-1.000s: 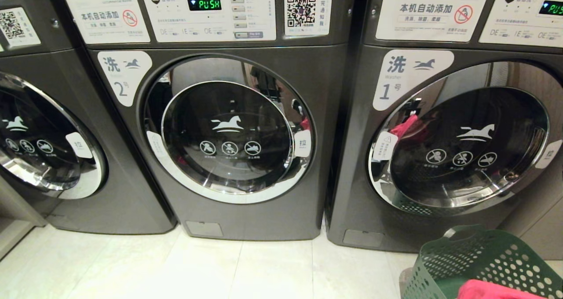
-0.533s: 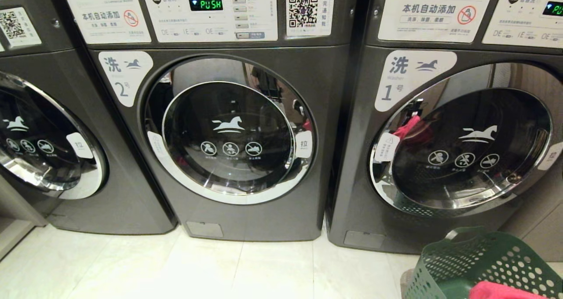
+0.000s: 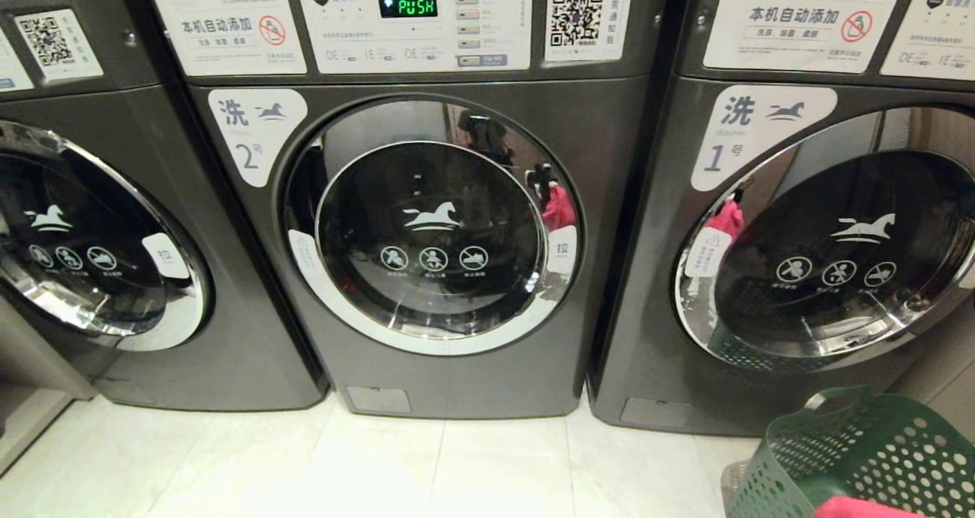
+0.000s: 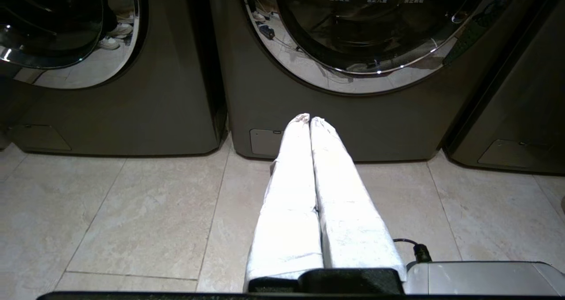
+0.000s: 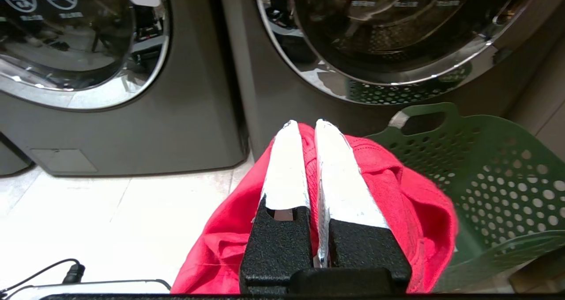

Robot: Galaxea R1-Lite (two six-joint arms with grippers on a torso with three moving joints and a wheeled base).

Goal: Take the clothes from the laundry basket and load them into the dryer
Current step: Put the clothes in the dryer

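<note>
The red garment (image 5: 410, 203) is pinched between the closed fingers of the right hand (image 5: 309, 125); it drapes to both sides of the fingers and hangs over the front edge of the green perforated laundry basket (image 5: 499, 181), with no clear long axis, being bunched. In the head view only a strip of red cloth (image 3: 868, 507) shows at the lower right corner, held in the right hand. The basket stands on the floor just in front of the machine numbered 1 (image 3: 655, 274), its handle cut-out toward that machine's door. The left hand (image 4: 310, 120) is empty, fingers pressed together, pointing level toward the base of the machine numbered 2 (image 3: 602, 145), held above the floor. Three dark grey front-loading machines stand side by side, all round doors shut; the middle door (image 3: 430, 225) has a chrome ring and a horse emblem, and its display (image 3: 408, 4) reads PUSH. The floor (image 3: 495, 472) is pale glossy tile with visible joints.
</note>
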